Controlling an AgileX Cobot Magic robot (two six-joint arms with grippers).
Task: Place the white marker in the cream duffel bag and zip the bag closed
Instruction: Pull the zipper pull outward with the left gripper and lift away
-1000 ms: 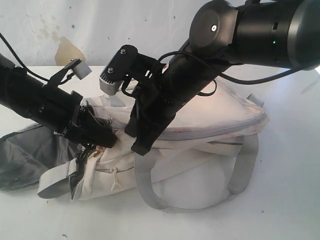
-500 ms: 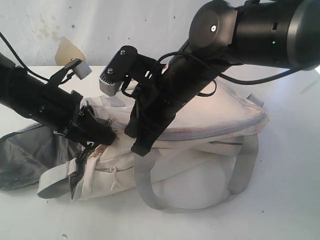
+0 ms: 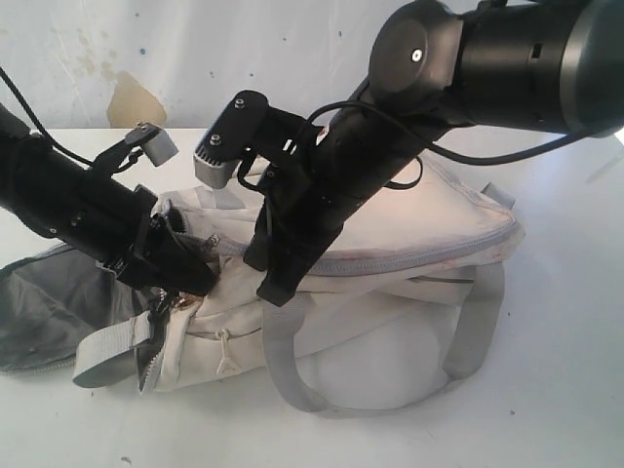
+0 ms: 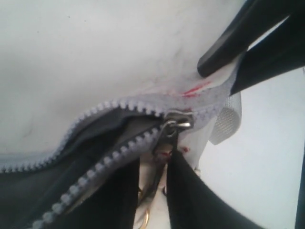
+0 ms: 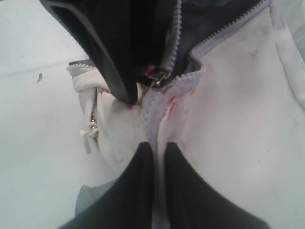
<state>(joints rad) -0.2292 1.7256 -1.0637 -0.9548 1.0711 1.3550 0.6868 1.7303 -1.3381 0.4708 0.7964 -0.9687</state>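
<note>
cream duffel bag (image 3: 439, 224), red-stained, zipper (image 4: 177, 125) partly open

A white matte worktop (image 3: 565, 390) fills the foreground, with a few tiny dark specks near its front edge. Behind it stands a pale wall (image 3: 292, 49), scuffed and dotted with faint marks. An irregular tan patch (image 3: 136, 100) sits low on it. The light is bright and even.

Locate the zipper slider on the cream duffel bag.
At the bag's left end, exterior view; the slider sits where the open teeth meet, beside the left fingers.
</note>
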